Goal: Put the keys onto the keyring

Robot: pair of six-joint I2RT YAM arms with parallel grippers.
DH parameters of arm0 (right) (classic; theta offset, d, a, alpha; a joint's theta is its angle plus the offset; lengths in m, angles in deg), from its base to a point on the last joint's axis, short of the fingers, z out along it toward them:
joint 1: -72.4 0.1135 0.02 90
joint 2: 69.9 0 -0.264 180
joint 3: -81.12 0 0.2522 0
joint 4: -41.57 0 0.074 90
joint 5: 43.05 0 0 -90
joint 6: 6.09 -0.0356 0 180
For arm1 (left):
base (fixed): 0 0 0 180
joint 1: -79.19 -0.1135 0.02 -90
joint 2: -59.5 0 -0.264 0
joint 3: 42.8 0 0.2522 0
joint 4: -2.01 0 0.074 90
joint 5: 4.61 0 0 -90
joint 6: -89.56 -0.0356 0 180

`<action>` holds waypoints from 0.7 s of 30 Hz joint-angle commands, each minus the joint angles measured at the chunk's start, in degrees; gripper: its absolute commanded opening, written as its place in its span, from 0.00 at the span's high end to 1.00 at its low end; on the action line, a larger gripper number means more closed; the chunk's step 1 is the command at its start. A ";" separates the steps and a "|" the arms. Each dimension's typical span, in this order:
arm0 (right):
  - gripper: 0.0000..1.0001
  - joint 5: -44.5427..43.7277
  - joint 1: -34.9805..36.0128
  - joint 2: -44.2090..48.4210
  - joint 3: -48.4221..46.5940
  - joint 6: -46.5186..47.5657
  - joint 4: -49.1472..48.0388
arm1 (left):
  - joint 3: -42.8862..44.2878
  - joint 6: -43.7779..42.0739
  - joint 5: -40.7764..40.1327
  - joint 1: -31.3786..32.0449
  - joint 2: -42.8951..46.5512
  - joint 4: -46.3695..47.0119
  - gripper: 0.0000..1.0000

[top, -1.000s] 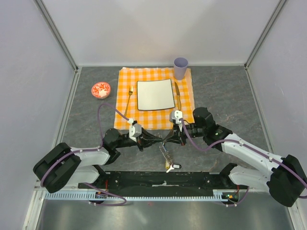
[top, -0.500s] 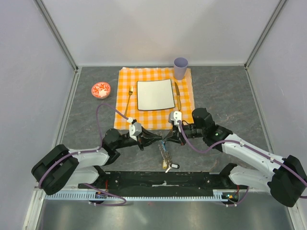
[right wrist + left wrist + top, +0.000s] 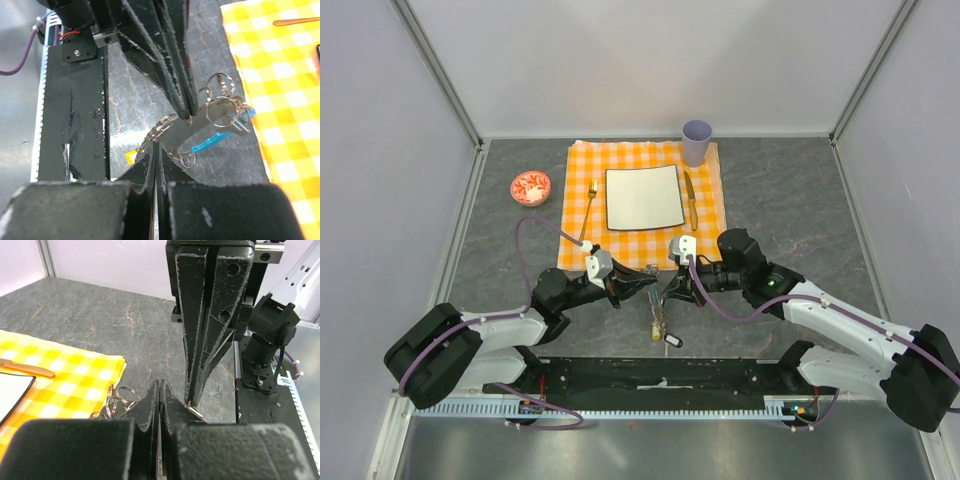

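Small silvery keys [image 3: 220,107] sit bunched and overlapping, with thin wire loops at their 12 o'clock. The keyring [image 3: 212,144], marked by a bright turquoise curved tag, lies at the keys' 3 o'clock, touching them. Its short chain trails toward 8 o'clock. From above, the whole cluster hangs at 6 o'clock above the grey table [image 3: 800,200], stretched front to back.

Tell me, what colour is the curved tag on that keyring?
The tag is bright turquoise-blue, seen best in the right wrist view.
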 commanded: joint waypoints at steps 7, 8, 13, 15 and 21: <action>1.00 -12.24 0.04 1.14 0.80 -6.17 -3.09 | -0.12 0.38 3.67 -0.05 -1.49 9.66 0.98; 1.00 -12.97 -0.13 1.57 0.97 -6.80 -3.09 | -0.21 0.38 3.33 -0.05 -1.58 10.36 0.98; 1.00 -17.28 -0.75 2.37 -0.68 -10.59 3.74 | -1.70 -0.94 0.43 -0.05 0.52 10.90 0.98; 1.00 -20.35 -0.75 1.14 -2.44 -14.27 11.53 | -2.58 -1.99 -2.03 -0.14 2.62 10.11 0.98; 1.00 -25.73 -0.75 -0.62 -6.84 -22.96 29.41 | -4.60 -6.73 -7.66 -0.05 11.50 3.09 0.98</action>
